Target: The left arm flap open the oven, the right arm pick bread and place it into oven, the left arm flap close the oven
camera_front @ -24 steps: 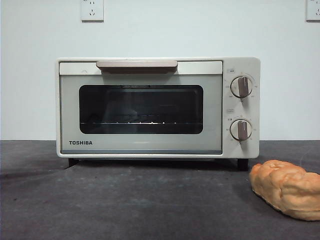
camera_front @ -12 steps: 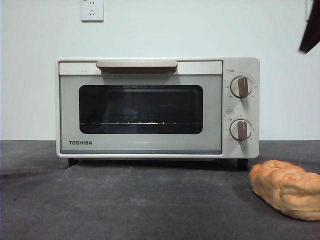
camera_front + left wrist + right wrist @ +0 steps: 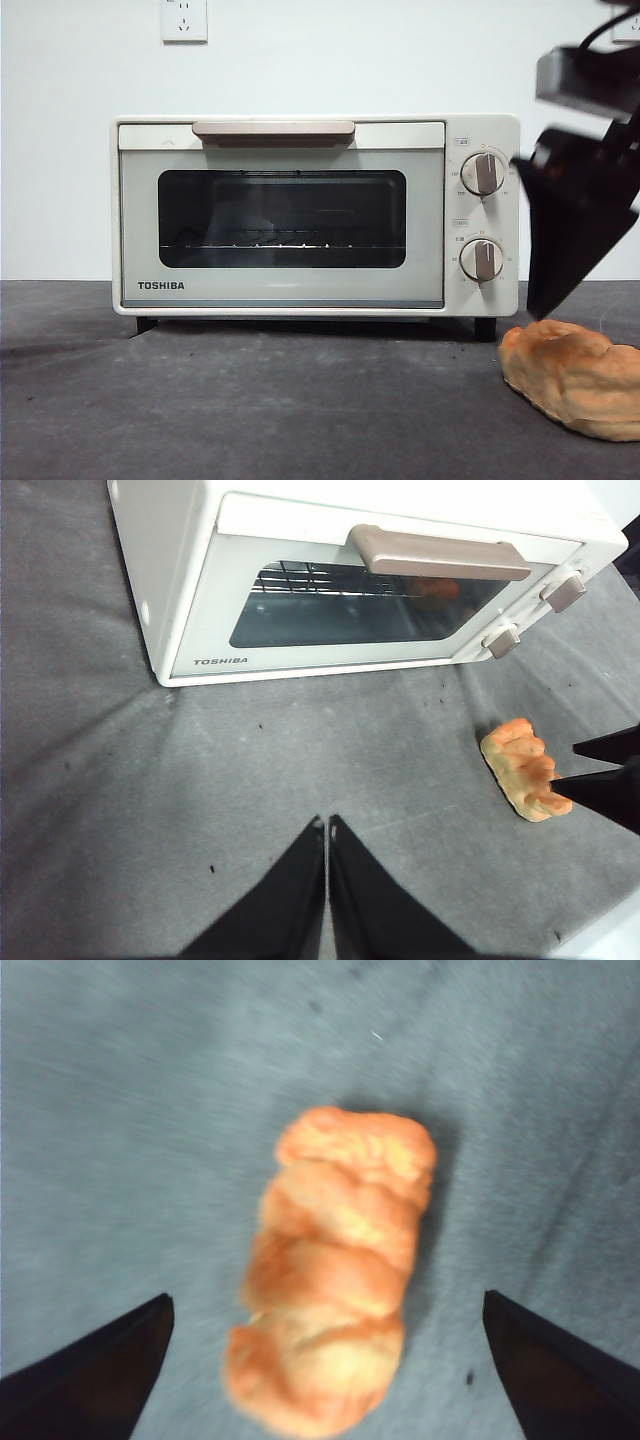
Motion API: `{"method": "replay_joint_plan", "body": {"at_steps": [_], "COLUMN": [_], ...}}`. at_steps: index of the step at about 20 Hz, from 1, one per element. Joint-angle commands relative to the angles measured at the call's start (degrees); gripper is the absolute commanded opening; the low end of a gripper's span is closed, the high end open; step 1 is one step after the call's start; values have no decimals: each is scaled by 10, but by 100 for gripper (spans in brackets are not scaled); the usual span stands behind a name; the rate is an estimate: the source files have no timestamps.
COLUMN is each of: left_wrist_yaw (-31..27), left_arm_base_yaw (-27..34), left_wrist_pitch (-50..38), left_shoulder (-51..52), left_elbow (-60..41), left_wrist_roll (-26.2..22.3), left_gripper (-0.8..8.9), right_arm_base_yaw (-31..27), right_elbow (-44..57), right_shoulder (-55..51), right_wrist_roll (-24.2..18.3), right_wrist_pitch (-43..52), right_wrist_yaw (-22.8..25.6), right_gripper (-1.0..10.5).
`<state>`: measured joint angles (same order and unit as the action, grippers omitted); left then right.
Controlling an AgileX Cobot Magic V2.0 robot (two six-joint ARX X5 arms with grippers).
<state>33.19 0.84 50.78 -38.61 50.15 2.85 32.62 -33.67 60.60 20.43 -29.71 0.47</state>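
R gripper (image 3: 325,1305) spread wide, hovering above bread (image 3: 335,1270) on table's near right. L gripper (image 3: 327,825) clenched, empty, near side. TOSHIBA oven (image 3: 315,215) door closed.

A dark grey cloth-like tabletop (image 3: 250,410) fills the lower part of the front view, faintly mottled, with a few small dark specks visible on it in the left wrist view. Behind it rises a plain white wall (image 3: 330,60). A white wall socket (image 3: 184,20) sits high on the wall toward the left, and the edge of a second socket (image 3: 626,28) shows at the upper right corner
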Motion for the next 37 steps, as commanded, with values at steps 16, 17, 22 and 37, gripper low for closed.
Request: {"method": "replay_joint_plan", "body": {"at_steps": [16,17,22,37], "left_wrist_yaw": [2,2,2,-91], "left_arm_base_yaw": [-2,-2,-15,-201], "left_wrist_pitch": [-7,-7,-18,-280], "left_shoulder": [-2,-2,-3,-171], "left_elbow": [10,10,10,46], "left_wrist_roll": [-7,-7,-2,111], "left_gripper": [11,11,11,12], "right_arm_base_yaw": [18,18,18,18], "right_elbow": [-3,-3,-5,-72], "right_shoulder": [139,139,110,-162], "right_wrist_roll": [15,15,14,13], "right_wrist_pitch": [100,100,101,-27], "right_wrist_yaw": [24,24,9,-26], "right_gripper": [227,214,212,213]}}
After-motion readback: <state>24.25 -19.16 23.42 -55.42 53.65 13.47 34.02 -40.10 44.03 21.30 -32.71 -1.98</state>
